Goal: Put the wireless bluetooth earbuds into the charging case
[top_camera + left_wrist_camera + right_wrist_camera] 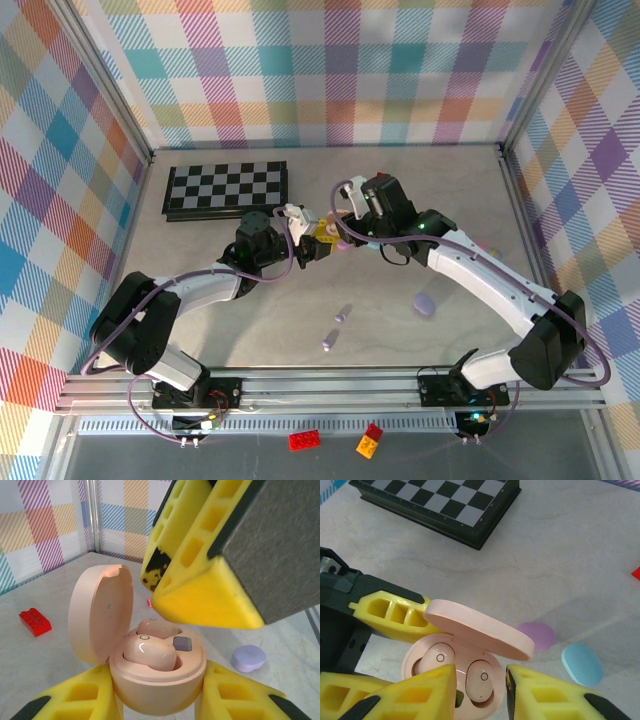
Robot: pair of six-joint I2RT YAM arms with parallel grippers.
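Note:
A pink charging case (155,685) stands open with its lid (97,612) tipped back, and my left gripper (159,700) is shut on its base. Two pink earbuds lie in its wells, one near (149,652) and one far (157,628). In the right wrist view the same buds sit side by side, one on the left (435,660) and one on the right (481,680). My right gripper (481,672) hovers open just above the right bud, one finger on each side. Two purple earbuds (343,313) (329,341) lie loose on the table.
A chessboard (226,188) lies at the back left. A shut purple case (540,634) and a blue case (582,663) rest just beyond the pink one. Another purple case (425,304) lies under the right arm. A red brick (35,621) sits at the back.

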